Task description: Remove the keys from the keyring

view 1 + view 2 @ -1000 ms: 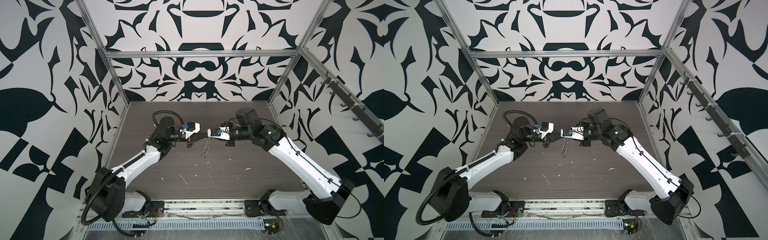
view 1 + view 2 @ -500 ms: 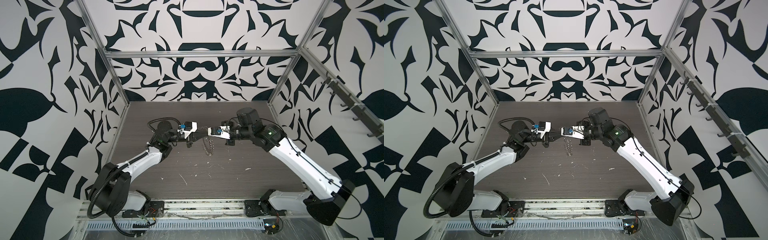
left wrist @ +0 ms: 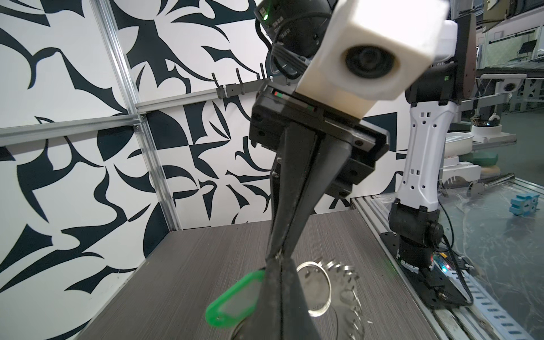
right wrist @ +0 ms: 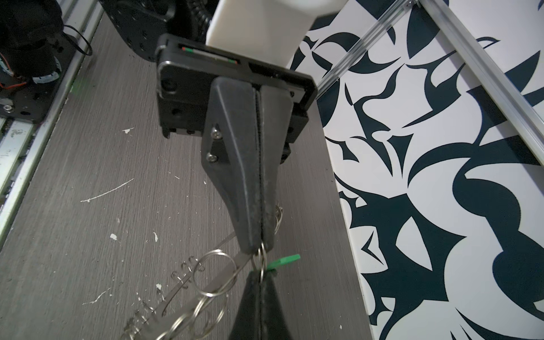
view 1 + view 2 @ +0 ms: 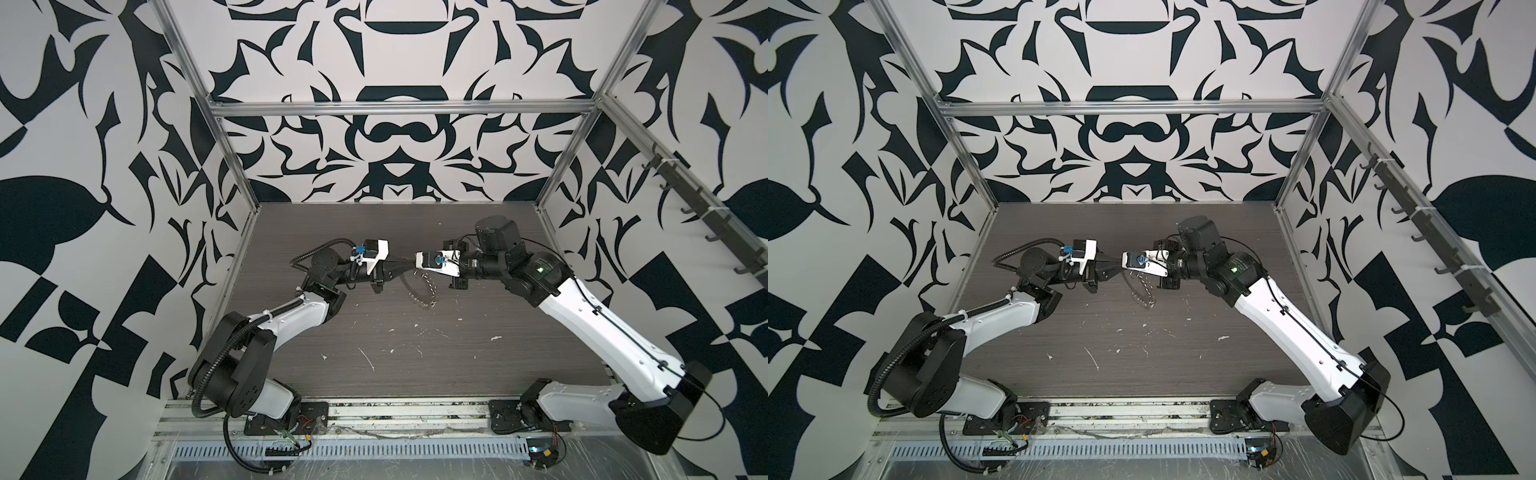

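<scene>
Step in hand: we judge it to be the parting of the green tag (image 3: 232,297) from its wire loop (image 4: 260,256), with both arms pinching at one spot.
Left gripper (image 4: 254,245): jaws closed tight with no gap. The tips appear to pinch the wire loop.
Right gripper (image 3: 280,248): jaws likewise closed tight, tip to tip against the left. What they pinch we cannot tell.
Green tag: lower centre of the left wrist view, lying along the left gripper's fingers (image 3: 291,294). Its head is hidden behind them at the meeting point.
Open metal loop strung with small rings: hangs tilted just below the tips, right of the tag. Whether its lower edge touches the table (image 5: 415,365) we cannot tell.
Advice: we would hold one pinch fixed and work the other along the loop's coil in a small turn, not a straight pull. The strung rings' weight should be kept off the loop.
Risk: a hard tug may slip the thin wire from the grip and drop everything.
Left arm (image 5: 291,320): in both top views, base at lower left, white link rising up-right, elbow folded, wrist level, gripper pointing right toward centre frame.
Right arm (image 5: 602,332): base at lower right, long white link running up-left, wrist level, gripper pointing left. The tips meet mid-frame, above the table's far half.
</scene>
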